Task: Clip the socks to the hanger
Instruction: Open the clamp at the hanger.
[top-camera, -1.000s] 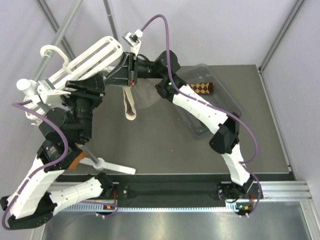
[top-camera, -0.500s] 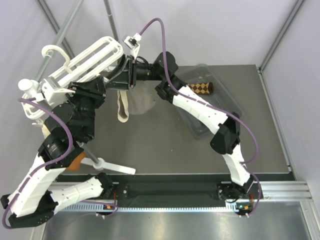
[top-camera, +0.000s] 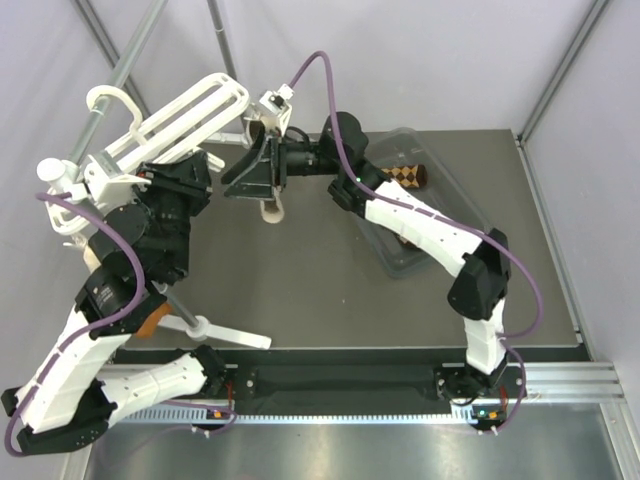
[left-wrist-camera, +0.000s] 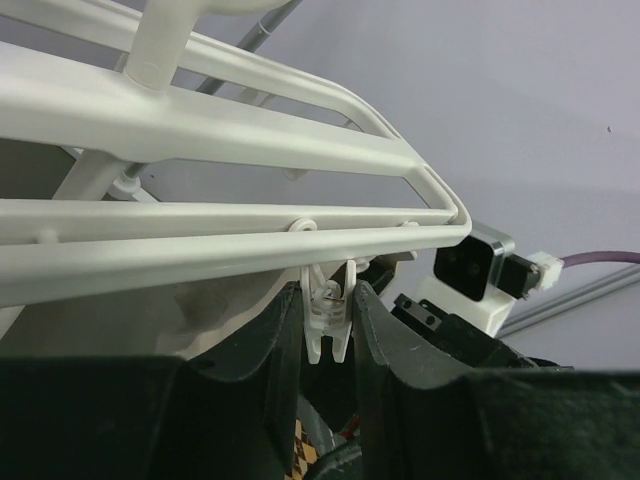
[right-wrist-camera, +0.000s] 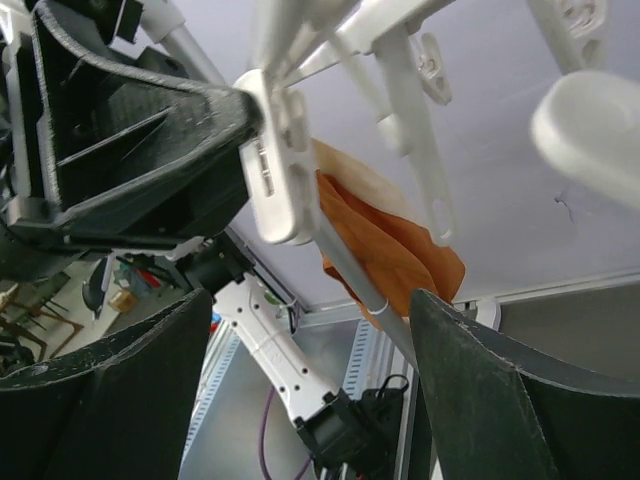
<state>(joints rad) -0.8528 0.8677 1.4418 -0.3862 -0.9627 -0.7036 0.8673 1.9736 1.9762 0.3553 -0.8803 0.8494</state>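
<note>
One plain beige sock (top-camera: 270, 207) hangs at upper centre of the top view, just under the right end of the hanger (top-camera: 190, 110). A scrap of the second sock's argyle pattern shows at the bottom edge of the left wrist view, just below a clip (left-wrist-camera: 325, 318). The second sock (top-camera: 406, 177) lies in the clear bin (top-camera: 460, 215) on the desk, right of centre, well apart from both my jaws.

My left jaws are pressed on that clip from both sides. My right jaws are spread wide just beside it, with nothing between them in their own view. I cannot tell what carries the hanging sock.

I judge the step in hand to be feeding the sock's edge into the clip. To do it well, I should squeeze firmly with the left so the clip's mouth gapes. Then I bring the cuff up well inside and ease off only once cloth sits between the teeth. The hanger may swing, so I should move slowly.
</note>
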